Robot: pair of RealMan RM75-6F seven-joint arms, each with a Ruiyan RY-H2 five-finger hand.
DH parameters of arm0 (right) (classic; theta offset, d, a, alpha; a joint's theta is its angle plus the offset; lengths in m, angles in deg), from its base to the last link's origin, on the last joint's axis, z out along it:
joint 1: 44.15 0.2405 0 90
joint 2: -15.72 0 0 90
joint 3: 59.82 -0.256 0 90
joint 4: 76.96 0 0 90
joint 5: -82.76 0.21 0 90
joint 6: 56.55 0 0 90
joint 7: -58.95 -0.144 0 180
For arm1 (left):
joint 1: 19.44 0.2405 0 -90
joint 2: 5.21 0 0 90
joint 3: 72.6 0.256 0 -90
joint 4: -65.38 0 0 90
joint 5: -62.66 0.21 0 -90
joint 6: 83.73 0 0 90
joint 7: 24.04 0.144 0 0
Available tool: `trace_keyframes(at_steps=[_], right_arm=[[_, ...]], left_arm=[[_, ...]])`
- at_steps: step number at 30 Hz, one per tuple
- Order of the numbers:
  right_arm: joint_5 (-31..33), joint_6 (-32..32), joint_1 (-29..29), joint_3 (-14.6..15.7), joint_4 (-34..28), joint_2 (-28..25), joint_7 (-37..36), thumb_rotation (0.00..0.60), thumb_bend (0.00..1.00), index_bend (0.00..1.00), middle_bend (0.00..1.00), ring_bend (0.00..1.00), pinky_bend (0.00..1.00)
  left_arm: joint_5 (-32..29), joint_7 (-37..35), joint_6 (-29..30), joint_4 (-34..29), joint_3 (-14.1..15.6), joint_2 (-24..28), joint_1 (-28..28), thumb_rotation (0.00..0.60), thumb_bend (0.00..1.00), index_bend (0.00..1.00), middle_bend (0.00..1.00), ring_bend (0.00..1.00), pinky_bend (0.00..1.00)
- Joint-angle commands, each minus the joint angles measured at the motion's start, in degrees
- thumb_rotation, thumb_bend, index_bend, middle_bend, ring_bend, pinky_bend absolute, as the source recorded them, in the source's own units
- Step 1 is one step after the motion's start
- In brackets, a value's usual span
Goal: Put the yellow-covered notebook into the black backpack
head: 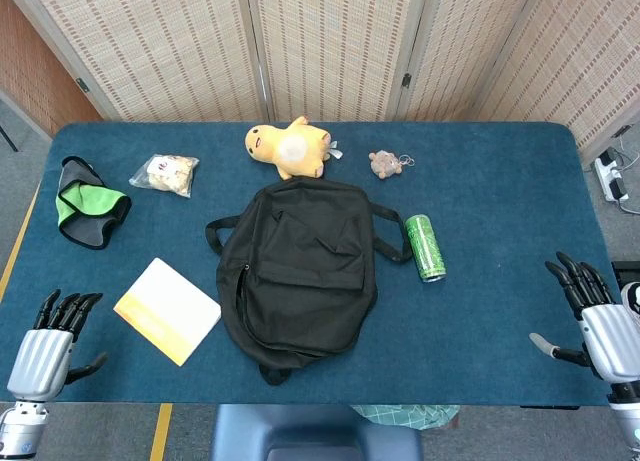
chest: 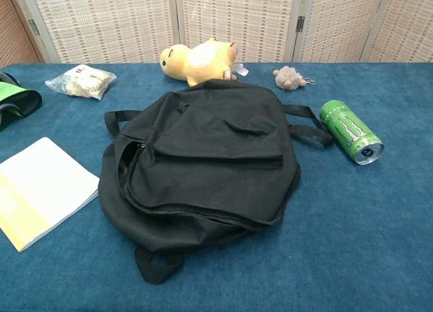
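The yellow-and-white notebook (head: pixel 167 310) (chest: pixel 40 190) lies flat on the blue table, just left of the black backpack (head: pixel 297 271) (chest: pixel 203 160). The backpack lies flat mid-table, its zipper along the left side slightly parted. My left hand (head: pixel 50 346) hovers at the table's near left corner, fingers spread, holding nothing. My right hand (head: pixel 592 321) sits at the near right edge, fingers apart and empty. Neither hand shows in the chest view.
A green can (head: pixel 426 248) (chest: pixel 351 132) lies on its side right of the backpack. Behind it are a yellow plush toy (head: pixel 290 148), a small keychain toy (head: pixel 385 163), a plastic snack bag (head: pixel 165 174), and a green-black pouch (head: pixel 88 209) at far left.
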State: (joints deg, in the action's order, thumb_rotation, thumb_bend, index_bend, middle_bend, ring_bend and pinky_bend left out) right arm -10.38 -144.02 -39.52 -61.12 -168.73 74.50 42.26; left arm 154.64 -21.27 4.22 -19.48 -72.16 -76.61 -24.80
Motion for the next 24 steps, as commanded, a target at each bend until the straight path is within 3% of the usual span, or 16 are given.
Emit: trace_keyframes(at_steps=[1,8,15,24], right_arm=[[0.01,-0.05,0.01,-0.03,-0.09,-0.01,0.17,0.6,0.2,0.0,0.02,0.0,0.0],[-0.46,-0.87,-0.18,-0.03,-0.17,-0.15,0.17,0.6,0.2,0.0,0.02,0.0,0.0],[-1.35,-1.27,0.08,-0.04,0.03,-0.14,0.04,0.6,0.19,0.0,0.02,0.0,0.0],[-1.5,-1.75,-0.12,0.11,0.11,0.04,0.09,0.6,0.19,0.0,0.02,0.0,0.0]], left_arm=[[0.44,-0.91,-0.17,1.78,0.0,-0.72,-0.32,0.6,0.22,0.17,0.21,0.15,0.04],[1.13,-3.67,-1.25,13.03,-0.1,-5.69,-1.6,0.6,0.23,0.13,0.21,0.16,0.04],[2.1,-12.87,-4.34,28.42,0.85,-13.02,-4.03,0.6,0.19,0.11,0.21,0.16,0.04],[2.58,-16.7,-7.44,35.86,2.5,-18.36,-5.57,0.6,0.19,0.11,0.21,0.16,0.04]])
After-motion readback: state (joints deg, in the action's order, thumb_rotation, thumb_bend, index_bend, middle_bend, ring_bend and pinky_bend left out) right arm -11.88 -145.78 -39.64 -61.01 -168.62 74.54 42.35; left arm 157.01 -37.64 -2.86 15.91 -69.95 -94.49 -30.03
